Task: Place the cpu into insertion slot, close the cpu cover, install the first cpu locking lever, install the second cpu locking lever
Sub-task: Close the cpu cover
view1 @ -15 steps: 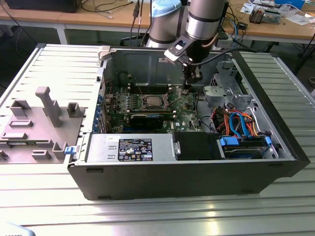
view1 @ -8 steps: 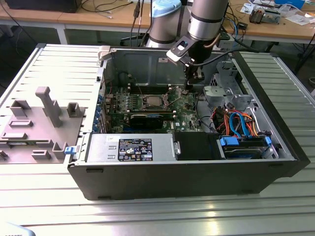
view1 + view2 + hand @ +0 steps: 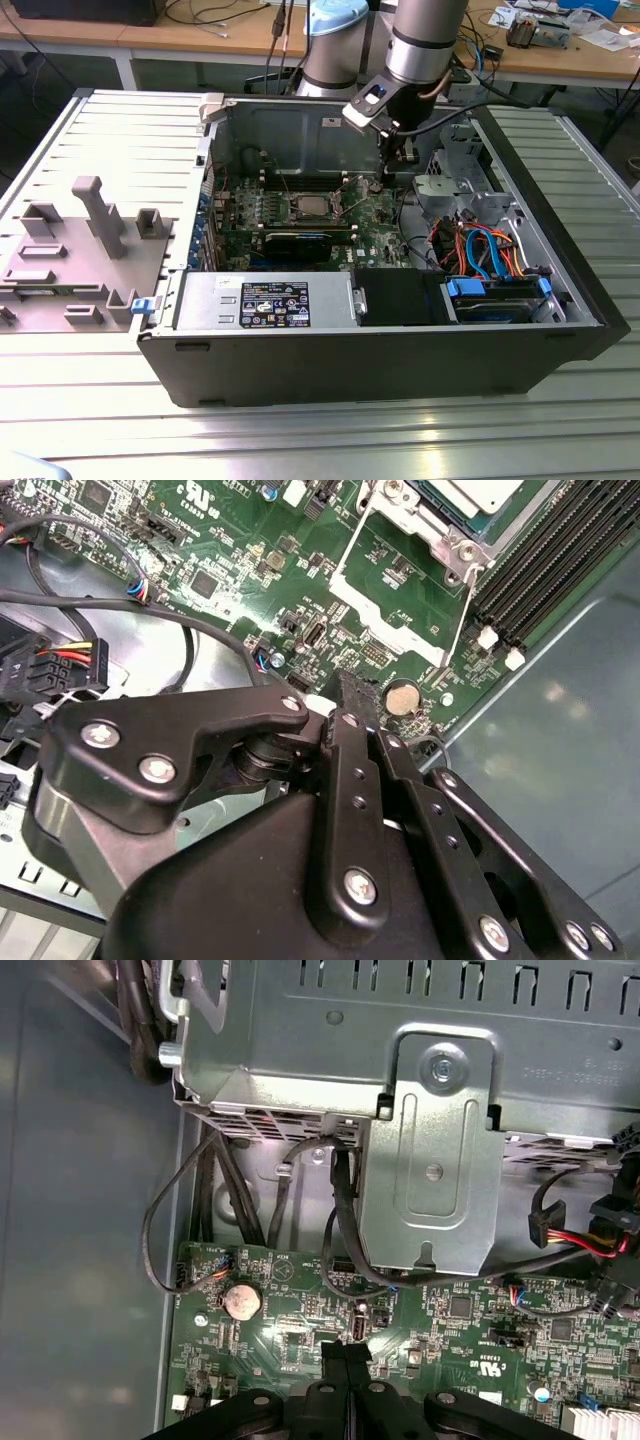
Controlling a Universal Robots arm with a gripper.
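The gripper point(image 3: 398, 158) is reaching down into the open computer case point(image 3: 560, 250) and is hanging low over the motherboard point(image 3: 230, 550), just off one corner of the insertion slot point(image 3: 437, 528), on the exterior view's right of it. Its fingers point(image 3: 338, 1355) are lying pressed together with no gap showing and nothing caught between them, so the tool is working as a single narrow point, probably for pushing or hooking, not for carrying. The cpu point(image 3: 315, 207) is sitting flat inside the insertion slot with its silvery top facing up, which suggests the placing step is done. A thin wire lever point(image 3: 462, 610) is running out from the slot's corner toward the gripper, and the closed tips are standing near its free end, likely so they can catch it; whether it is latched is not clear. A round coin battery point(image 3: 241, 1302) is lying beside the tips, farther from the slot.
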